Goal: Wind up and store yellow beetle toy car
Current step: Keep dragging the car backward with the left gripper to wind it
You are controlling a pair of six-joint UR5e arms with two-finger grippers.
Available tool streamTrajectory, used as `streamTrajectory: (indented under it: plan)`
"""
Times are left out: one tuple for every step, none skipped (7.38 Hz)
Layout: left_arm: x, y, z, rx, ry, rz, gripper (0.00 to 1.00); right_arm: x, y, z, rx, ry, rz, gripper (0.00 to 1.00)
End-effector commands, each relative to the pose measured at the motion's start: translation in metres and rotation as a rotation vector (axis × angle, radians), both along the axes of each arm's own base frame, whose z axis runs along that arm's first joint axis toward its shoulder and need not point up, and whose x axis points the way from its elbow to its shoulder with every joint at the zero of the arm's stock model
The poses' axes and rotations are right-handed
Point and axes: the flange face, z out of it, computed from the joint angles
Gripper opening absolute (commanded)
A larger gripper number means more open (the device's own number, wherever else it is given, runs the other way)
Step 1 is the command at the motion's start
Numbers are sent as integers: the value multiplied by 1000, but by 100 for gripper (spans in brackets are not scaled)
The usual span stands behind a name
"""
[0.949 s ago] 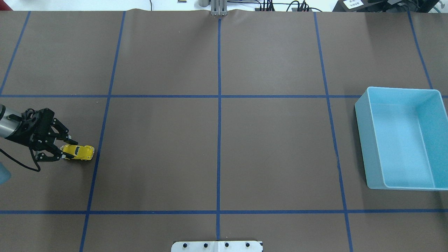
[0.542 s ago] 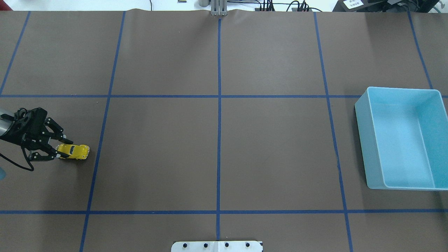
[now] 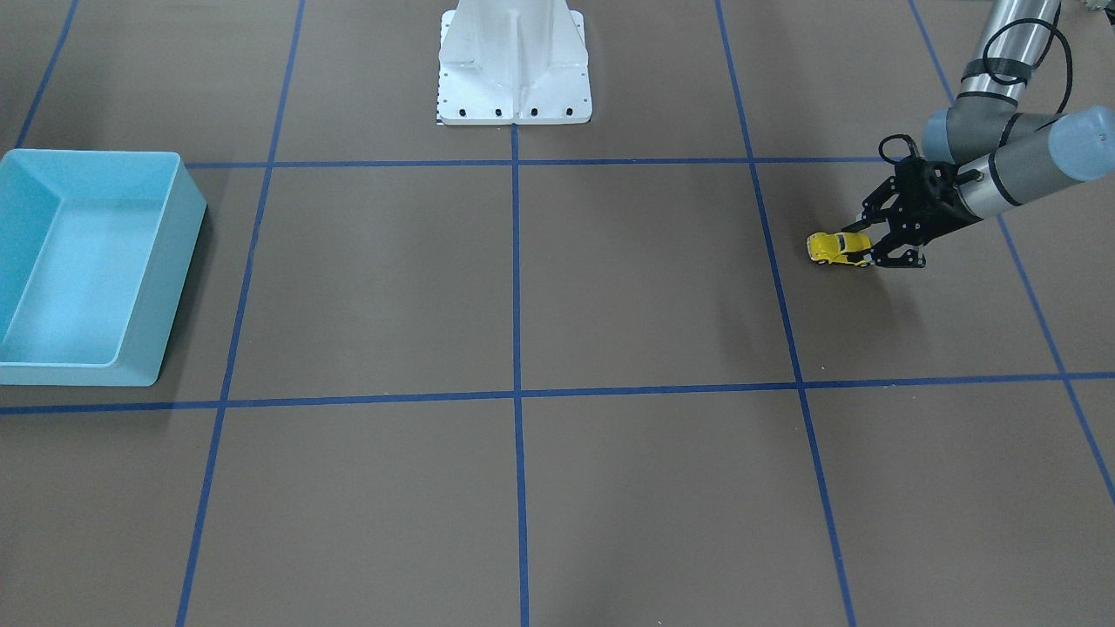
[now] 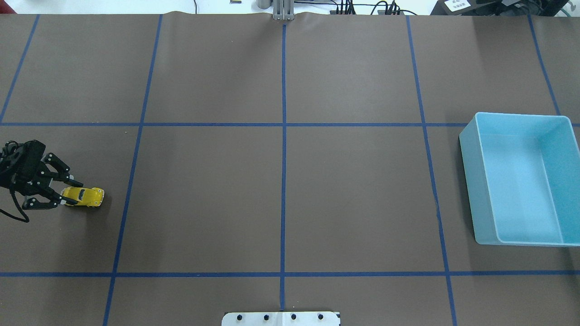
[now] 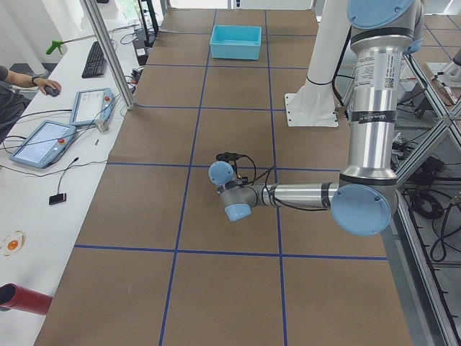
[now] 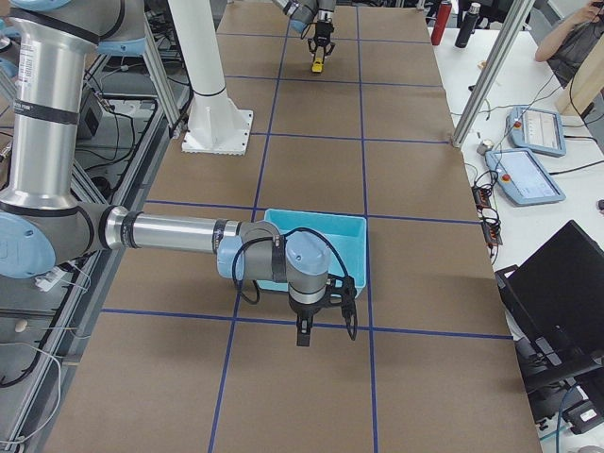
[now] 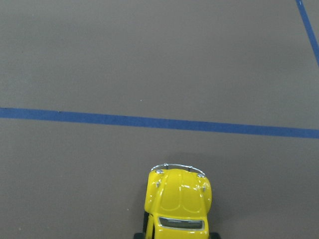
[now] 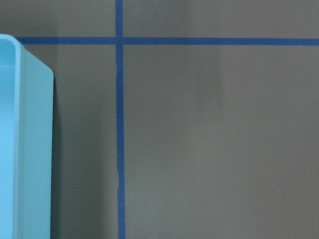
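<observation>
Far left in the overhead view, the left gripper (image 4: pixel 67 194) is clamped narrowly on the rear of the yellow beetle toy car (image 4: pixel 84 196), which appears to rest on the brown worktop (image 4: pixel 204 199). Well apart at the right stands the light blue bin (image 4: pixel 476 181); the right gripper (image 6: pixel 327 332) hangs just beside it, wide open and empty.

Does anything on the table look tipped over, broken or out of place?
Nothing stands out. The yellow beetle toy car sits upright in the left gripper, and the light blue bin stands level and empty.
</observation>
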Motion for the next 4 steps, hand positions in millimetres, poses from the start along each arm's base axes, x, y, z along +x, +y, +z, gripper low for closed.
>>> streamTrajectory:
  plan:
    - [-7,1,12,-2,5,-4,0,0,1,1,-2,0,1,100]
    - [-13,-1,18,-13,6,-3,0,0,1,1,-2,0,0,100]
    - [-20,-3,26,11,6,5,0,0,1,2,-4,0,0,100]
    - [-27,-5,30,6,7,3,0,0,1,2,-4,0,1,100]
